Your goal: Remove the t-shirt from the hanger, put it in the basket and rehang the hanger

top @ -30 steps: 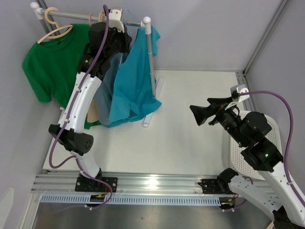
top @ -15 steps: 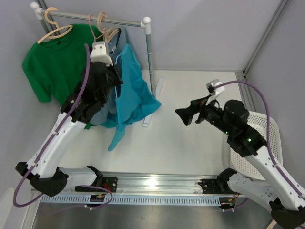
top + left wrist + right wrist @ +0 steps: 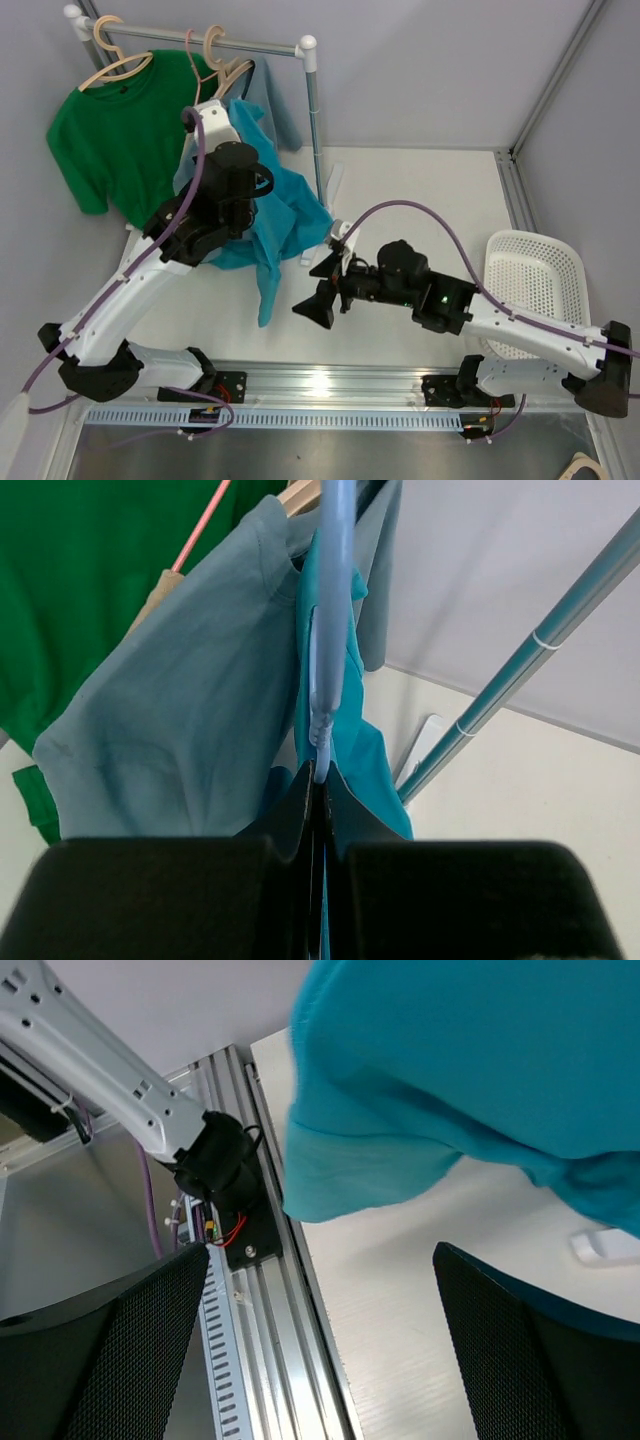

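Note:
A teal t-shirt (image 3: 285,205) hangs on a light-blue hanger (image 3: 331,630). My left gripper (image 3: 320,780) is shut on the hanger's lower end and holds it in front of the rack rail (image 3: 260,45). In the top view the shirt and the wrist hide those fingers. The teal cloth drapes down behind and to the right of the left gripper to a sleeve (image 3: 268,290). My right gripper (image 3: 318,302) stands open, well above the table, just right of that sleeve. In the right wrist view the sleeve (image 3: 370,1160) hangs above the open right gripper (image 3: 320,1360), apart from both fingers.
A grey-blue t-shirt (image 3: 282,112) on a wooden hanger and a green t-shirt (image 3: 110,140) stay on the rail. The rack's post (image 3: 316,130) stands behind the teal shirt. A white basket (image 3: 535,285) sits at the right. The aluminium base rail (image 3: 330,385) runs along the near edge.
My left arm has come down and forward from the rail, bringing the hanger and teal shirt with it. My right arm has swung left and down to the hanging sleeve, still open.

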